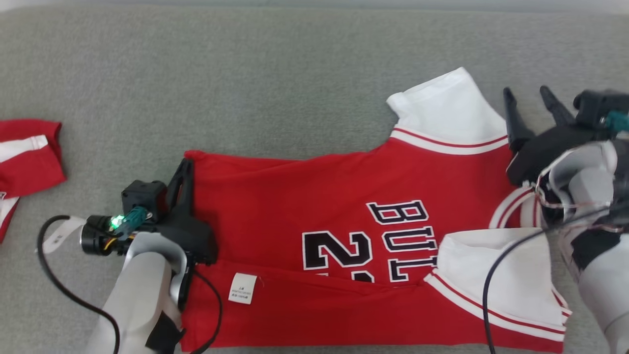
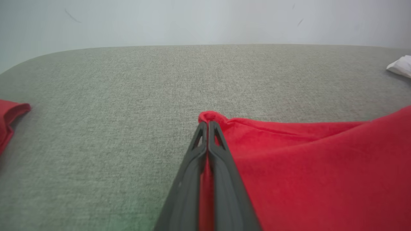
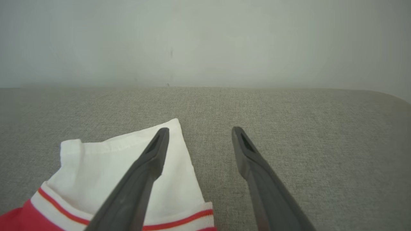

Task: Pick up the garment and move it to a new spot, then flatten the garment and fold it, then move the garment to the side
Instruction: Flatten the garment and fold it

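Left wrist view: our left gripper (image 2: 207,123) pinches the red-and-white fabric jersey (image 2: 305,166), right gripper (image 3: 199,130) spread open; we should fold slowly, evenly.

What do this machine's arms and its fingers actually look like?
The left forearm and right forearm wear smooth pale grey shells. The left gripper and right gripper are matt black, each with two long, tapering fingers slotted at the tips. Black cables loop from the wrists; a green light glows on the left one.
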Controlling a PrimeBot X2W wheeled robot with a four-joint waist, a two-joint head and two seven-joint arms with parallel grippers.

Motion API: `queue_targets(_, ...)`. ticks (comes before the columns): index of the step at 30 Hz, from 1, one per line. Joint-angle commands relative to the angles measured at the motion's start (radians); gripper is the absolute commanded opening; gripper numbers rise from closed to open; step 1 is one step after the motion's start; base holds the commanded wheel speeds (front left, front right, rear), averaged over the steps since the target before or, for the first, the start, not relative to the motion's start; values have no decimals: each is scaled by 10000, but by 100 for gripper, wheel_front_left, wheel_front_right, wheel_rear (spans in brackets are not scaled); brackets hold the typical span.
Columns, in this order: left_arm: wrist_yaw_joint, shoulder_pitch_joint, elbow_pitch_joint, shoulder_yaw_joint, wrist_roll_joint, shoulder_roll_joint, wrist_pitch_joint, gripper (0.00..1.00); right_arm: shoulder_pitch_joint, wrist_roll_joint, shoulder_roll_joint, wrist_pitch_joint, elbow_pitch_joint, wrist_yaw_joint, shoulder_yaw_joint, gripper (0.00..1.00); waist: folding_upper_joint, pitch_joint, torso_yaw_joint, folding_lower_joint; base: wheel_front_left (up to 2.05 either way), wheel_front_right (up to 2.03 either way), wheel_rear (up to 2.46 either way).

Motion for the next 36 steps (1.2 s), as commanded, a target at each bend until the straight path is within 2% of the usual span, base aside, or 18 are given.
queue_targets(1, 74, -140, -77, -126, -176, 5, -11, 0, -210, 150, -54, 98, 155, -15, 181, 100, -1, 288, 283, -1, 0, 0, 0)
queue_targets(6, 271, -411, -271, -817, -614, 2, -11, 0, -1192, 1069, -237, 782, 900, -15, 795, 100, -1, 692, 582, -1, 0, 0, 0)
queue_targets(14, 638, -860, -437, -1818, -1291, 1, -11, 0, -2434, 1705, -659, 1721, 1381, -13, 2069, 100, -1, 1198, 961, -1, 0, 0, 0)
queue_targets(24, 969, -997, -558, -2564, -1834, 26, -3, 0, -3096, 2531, -701, 2572, 2112, -13, 2966, 100, -1, 1480, 1260, -1, 0, 0, 0)
queue_targets(25, 973, -979, -552, -2593, -1865, 34, -1, 0, -3091, 2625, -673, 2599, 2177, -13, 3016, 89, -1, 1486, 1271, -1, 0, 0, 0)
queue_targets(26, 981, -961, -552, -2609, -1884, 38, -1, 0, -3072, 2685, -670, 2586, 2215, -13, 3092, 64, -1, 1487, 1277, -1, 0, 0, 0)
queue_targets(28, 1001, -922, -534, -2614, -1894, 44, -1, 0, -3014, 2821, -686, 2518, 2251, -15, 3213, 26, -1, 1469, 1271, -1, 0, 0, 0)
queue_targets(29, 1011, -896, -526, -2597, -1888, 46, -1, 0, -3006, 2885, -702, 2427, 2277, -15, 3251, 0, -1, 1452, 1247, -1, 0, 0, 0)
queue_targets(36, 911, -719, -368, -2267, -1637, 35, -1, 0, -2988, 3184, -785, 1695, 2179, -15, 3636, 0, -1, 1177, 953, -1, 0, 0, 0)
